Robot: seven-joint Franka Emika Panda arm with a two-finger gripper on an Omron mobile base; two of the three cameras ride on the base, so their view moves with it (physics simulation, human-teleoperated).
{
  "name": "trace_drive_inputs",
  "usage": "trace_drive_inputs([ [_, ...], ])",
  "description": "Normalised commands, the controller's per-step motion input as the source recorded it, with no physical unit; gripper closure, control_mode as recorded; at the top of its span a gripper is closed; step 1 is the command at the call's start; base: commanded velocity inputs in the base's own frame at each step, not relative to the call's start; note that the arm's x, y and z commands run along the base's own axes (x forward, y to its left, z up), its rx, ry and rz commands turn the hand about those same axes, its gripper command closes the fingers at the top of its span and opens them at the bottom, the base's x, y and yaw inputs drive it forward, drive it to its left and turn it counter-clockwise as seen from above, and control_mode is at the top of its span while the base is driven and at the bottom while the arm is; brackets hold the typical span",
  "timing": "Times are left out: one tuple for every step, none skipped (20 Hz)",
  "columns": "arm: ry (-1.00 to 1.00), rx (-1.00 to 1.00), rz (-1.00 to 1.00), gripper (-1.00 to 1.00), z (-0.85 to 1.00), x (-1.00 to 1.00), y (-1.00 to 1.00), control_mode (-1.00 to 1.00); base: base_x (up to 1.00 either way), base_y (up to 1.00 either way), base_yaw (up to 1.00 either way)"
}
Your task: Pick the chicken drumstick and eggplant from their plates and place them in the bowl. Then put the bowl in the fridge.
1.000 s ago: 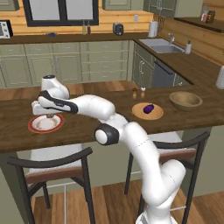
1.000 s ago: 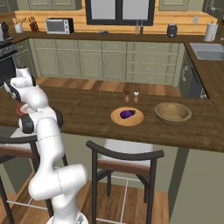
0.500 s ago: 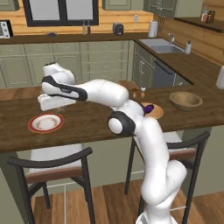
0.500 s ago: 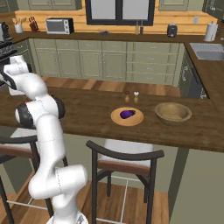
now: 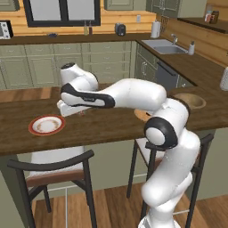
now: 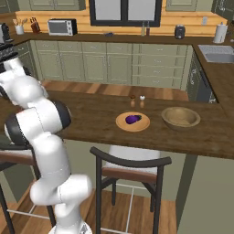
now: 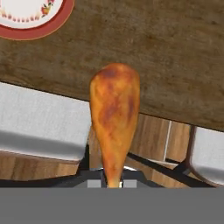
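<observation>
hand view | jaws clenched on chicken drumstick (image 7: 114,111) | above counter (image 7: 166,57) edge

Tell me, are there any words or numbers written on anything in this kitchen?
None can be read.
The white plate with the orange-red rim has only a little flower pattern, no letters.
The microwave is too small and blurred to show any label.
The chicken drumstick in the claw has no writing.

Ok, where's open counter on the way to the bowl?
Bare counter runs from the red-rimmed plate to the wooden plate holding the eggplant. It tightens there: shakers behind, bowl beside. The gripper grips the drumstick.
</observation>
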Motion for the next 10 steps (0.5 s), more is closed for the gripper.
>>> trace_drive_inputs([
  [-0.25, 0.00, 0.00, 1.00, 0.80, -0.65, -0.94, -1.00, 0.00, 0.00, 0.00],
  [-0.18, 0.00, 0.00, 1.00, 0.82, -0.64, -0.92, -1.00, 0.00, 0.00, 0.00],
  [-0.10, 0.00, 0.00, 1.00, 0.79, -0.44, -0.97, -1.00, 0.00, 0.00, 0.00],
  [-0.08, 0.00, 0.00, 1.00, 0.75, -0.41, -1.00, -1.00, 0.00, 0.00, 0.00],
  [-0.08, 0.01, 0.00, 1.00, 0.70, -0.44, -1.00, -1.00, 0.00, 0.00, 0.00],
  [-0.06, 0.02, 0.00, 1.00, 0.64, -0.45, -1.00, -1.00, 0.00, 0.00, 0.00],
  [-0.05, 0.02, 0.00, 1.00, 0.57, -0.43, -1.00, -1.00, 0.00, 0.00, 0.00],
  [-0.04, 0.01, 0.00, 1.00, 0.54, -0.40, -1.00, -1.00, 0.00, 0.00, 0.00],
  [-0.03, 0.00, 0.00, 1.00, 0.46, -0.39, -1.00, -1.00, 0.00, 0.00, 0.00],
  [-0.02, 0.00, 0.00, 1.00, 0.37, -0.39, -1.00, -1.00, 0.00, 0.00, 0.00],
])
